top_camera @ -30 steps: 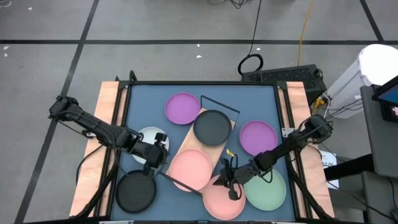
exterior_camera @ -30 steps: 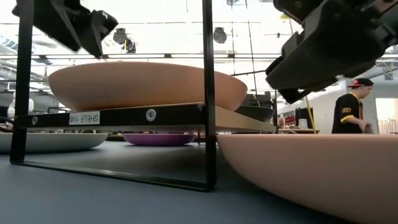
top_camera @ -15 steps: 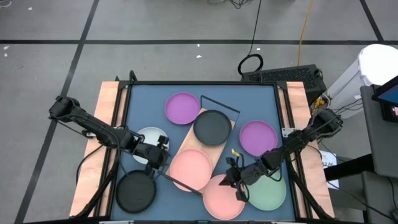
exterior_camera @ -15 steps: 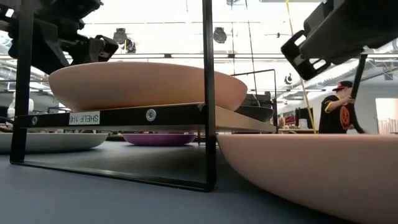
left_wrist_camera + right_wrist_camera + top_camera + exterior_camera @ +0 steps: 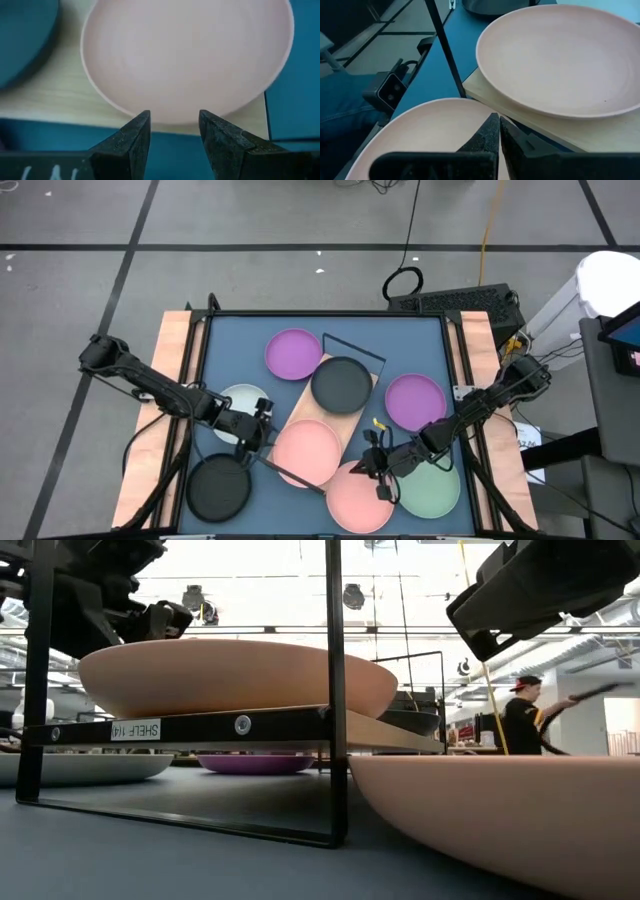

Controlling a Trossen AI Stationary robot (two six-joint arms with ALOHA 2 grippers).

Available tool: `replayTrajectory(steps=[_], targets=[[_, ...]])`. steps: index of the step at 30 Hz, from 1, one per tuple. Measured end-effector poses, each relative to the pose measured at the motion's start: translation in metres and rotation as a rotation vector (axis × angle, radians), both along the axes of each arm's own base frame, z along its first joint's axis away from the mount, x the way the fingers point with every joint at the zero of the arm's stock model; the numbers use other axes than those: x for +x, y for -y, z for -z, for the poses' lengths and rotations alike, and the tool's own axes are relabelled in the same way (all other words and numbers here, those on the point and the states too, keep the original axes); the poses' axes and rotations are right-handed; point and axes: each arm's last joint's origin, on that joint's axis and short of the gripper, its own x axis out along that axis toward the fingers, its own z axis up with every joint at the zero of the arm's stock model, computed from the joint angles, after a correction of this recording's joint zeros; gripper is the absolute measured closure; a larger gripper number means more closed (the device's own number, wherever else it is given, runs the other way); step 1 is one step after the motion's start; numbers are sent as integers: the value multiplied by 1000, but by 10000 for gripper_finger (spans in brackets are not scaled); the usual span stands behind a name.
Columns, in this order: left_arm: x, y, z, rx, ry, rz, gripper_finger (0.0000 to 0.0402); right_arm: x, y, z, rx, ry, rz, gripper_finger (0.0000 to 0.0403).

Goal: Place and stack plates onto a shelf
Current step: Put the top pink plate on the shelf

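The shelf lies slantwise on the table, a black plate on its far half and a pink plate on its near half. My left gripper is open at that pink plate's left rim, both fingers side by side along it, touching nothing. A second pink plate rests on the table by the shelf's near end. My right gripper is shut and hovers above this plate's far rim, high in the low view.
Around the shelf lie two purple plates, a pale green plate under my right arm, a white-grey plate under my left gripper and a black plate. The shelf's black wire frame stands between both grippers. A person moves far behind.
My right gripper has risen from just above the pink plate on the table and shifted a little toward the table's right edge. My left gripper has come down slightly toward the pink plate on the shelf. The plates have stayed in place.
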Motion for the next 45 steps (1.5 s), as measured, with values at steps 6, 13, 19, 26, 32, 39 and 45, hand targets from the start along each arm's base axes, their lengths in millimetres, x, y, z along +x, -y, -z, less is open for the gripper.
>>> replayTrajectory(steps=[6,13,19,26,32,39,45], targets=[[2,1,2,14,7,16,227,0,0,0,0,0,0,403],[0,3,5,-16,-40,8,227,4,-4,4,24,27,-31,403],[-1,5,5,-19,-37,17,227,17,-11,25,17,95,-54,403],[1,4,5,8,-20,-18,227,26,-6,40,11,95,-27,403],[4,3,3,5,17,-28,227,30,1,41,7,96,3,403],[-1,3,2,18,-9,-16,227,30,1,41,7,95,4,403],[-7,1,-7,3,9,-10,227,30,2,42,-1,88,4,403]])
